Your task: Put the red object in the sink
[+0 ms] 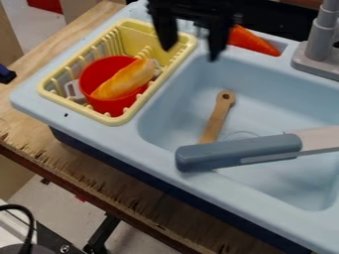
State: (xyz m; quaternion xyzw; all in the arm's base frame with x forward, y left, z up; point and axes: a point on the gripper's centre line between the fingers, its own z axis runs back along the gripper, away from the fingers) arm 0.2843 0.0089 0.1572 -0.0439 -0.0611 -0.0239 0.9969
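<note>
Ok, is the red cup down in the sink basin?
No, the red cup sits in the yellow rack beside the basin.

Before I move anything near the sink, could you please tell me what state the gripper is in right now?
Gripper: open, its two fingers apart, holding nothing.

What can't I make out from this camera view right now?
In the camera view:
Lower end of the wooden utensil: behind the blue-grey handle.
Far end of that handle's pale blade: cut off, right edge.
Floor of the red cup: under the yellow-orange toy.
Gripper tips: blurred.
</note>
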